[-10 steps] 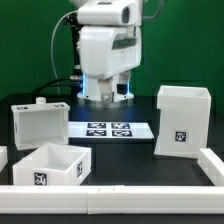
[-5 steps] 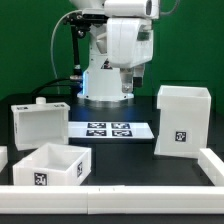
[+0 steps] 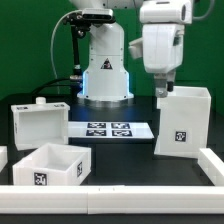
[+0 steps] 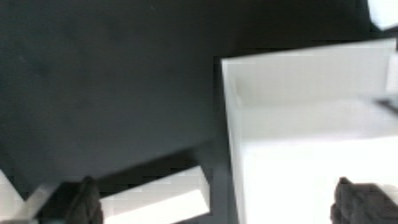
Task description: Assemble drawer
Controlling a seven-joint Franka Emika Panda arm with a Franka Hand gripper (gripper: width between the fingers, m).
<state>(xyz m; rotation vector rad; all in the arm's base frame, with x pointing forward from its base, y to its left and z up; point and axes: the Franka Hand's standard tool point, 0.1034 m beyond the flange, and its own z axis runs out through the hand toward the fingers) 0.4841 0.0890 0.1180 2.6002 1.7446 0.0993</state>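
Note:
The large white cube-like casing [image 3: 182,120] stands upright at the exterior view's right, its tag facing front. Two white knobbed trays sit at the exterior view's left: one [image 3: 40,123] farther back, one [image 3: 52,165] at the front. My gripper [image 3: 163,88] hangs above the casing's back left corner, open and empty. In the wrist view the fingertips [image 4: 82,200] are spread wide, with the casing's white top [image 4: 311,120] below them.
The marker board [image 3: 107,129] lies flat in the middle of the black table. A white rail [image 3: 120,198] runs along the front edge, with a side rail [image 3: 213,165] at the exterior view's right. The robot base [image 3: 105,75] stands behind.
The arm has swung from above the marker board toward the exterior view's right and now hangs over the casing. The parts have not moved.

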